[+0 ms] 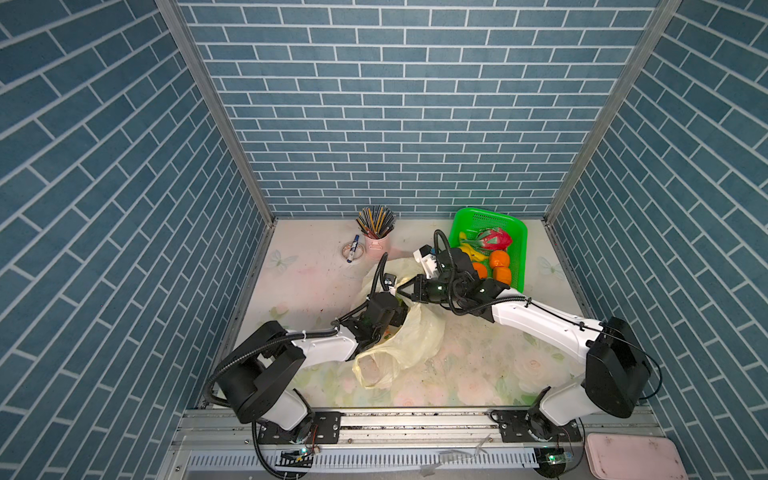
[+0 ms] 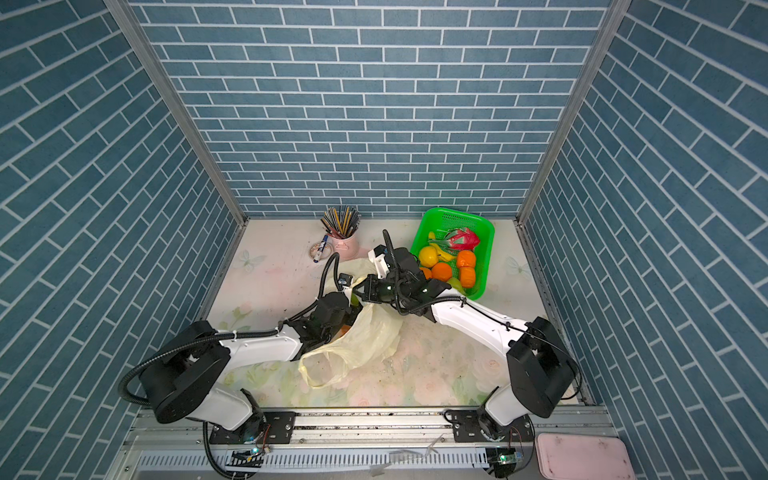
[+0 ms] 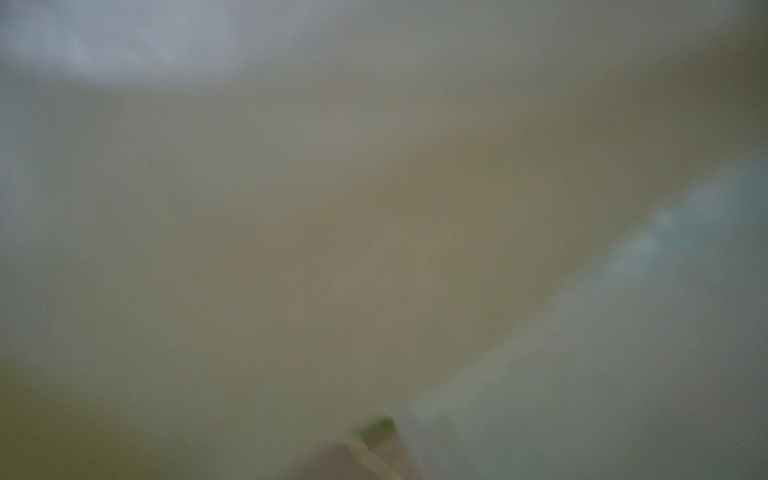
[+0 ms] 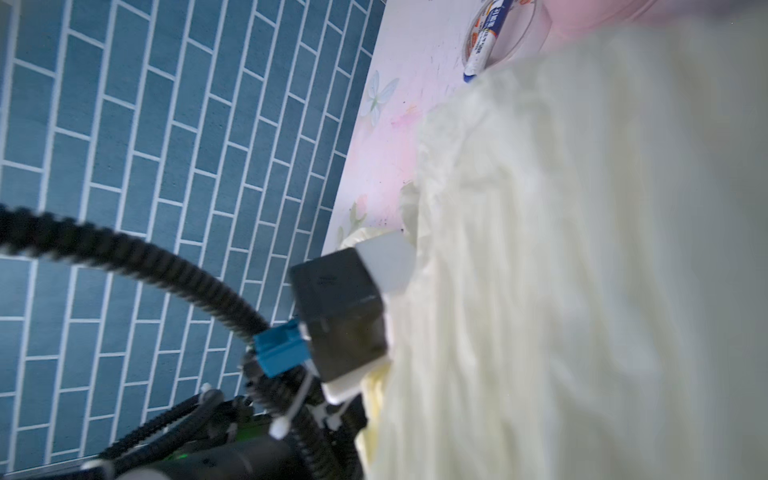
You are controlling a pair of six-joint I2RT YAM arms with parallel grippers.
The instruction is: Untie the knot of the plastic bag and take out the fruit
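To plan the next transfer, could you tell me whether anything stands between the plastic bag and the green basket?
Yes. The right gripper, shut on the edge of the plastic bag, and its wrist lie across the gap to the green basket; nothing else visible stands there.

Walls [image 1: 415, 104]: we see blue brick pattern on three sides.
Corners: we note bare metal posts [image 1: 214, 104].
Tabletop [image 1: 478, 374]: we find a pale floral cover.
Front edge: a metal rail [image 1: 415, 432].
Light: even.
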